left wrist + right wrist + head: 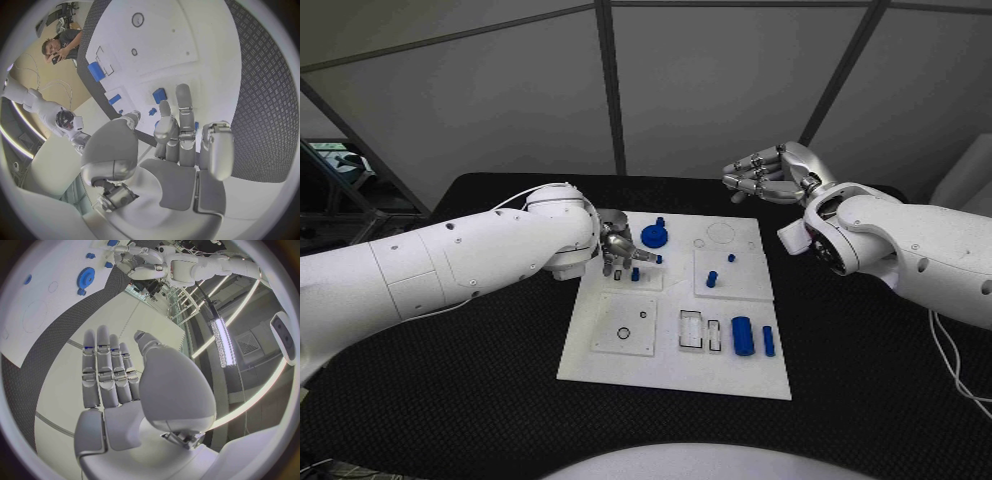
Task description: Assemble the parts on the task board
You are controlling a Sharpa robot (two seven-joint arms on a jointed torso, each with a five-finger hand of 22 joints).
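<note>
The white task board [669, 365] lies in the middle of the table. A blue gear [655, 237] stands at its far left, and the right wrist view shows the gear [85, 276] too. My left hand [619, 250] hangs over that corner, fingers pointing down beside a small blue peg [635, 272]. In the left wrist view my left hand [178, 145] has some of its fingers curled in with nothing in them, above a peg [152, 111] and a blue block [160, 95]. My right hand [769, 172] is raised beyond the board's far right corner, its fingers [106, 370] extended and empty.
More blue parts lie on the board: a block [711, 279], a small peg [731, 257], a thick cylinder [743, 337] and a thin bar [769, 340] at the near right. Empty slots [692, 329] sit beside them. Black table [877, 350] surrounds the board.
</note>
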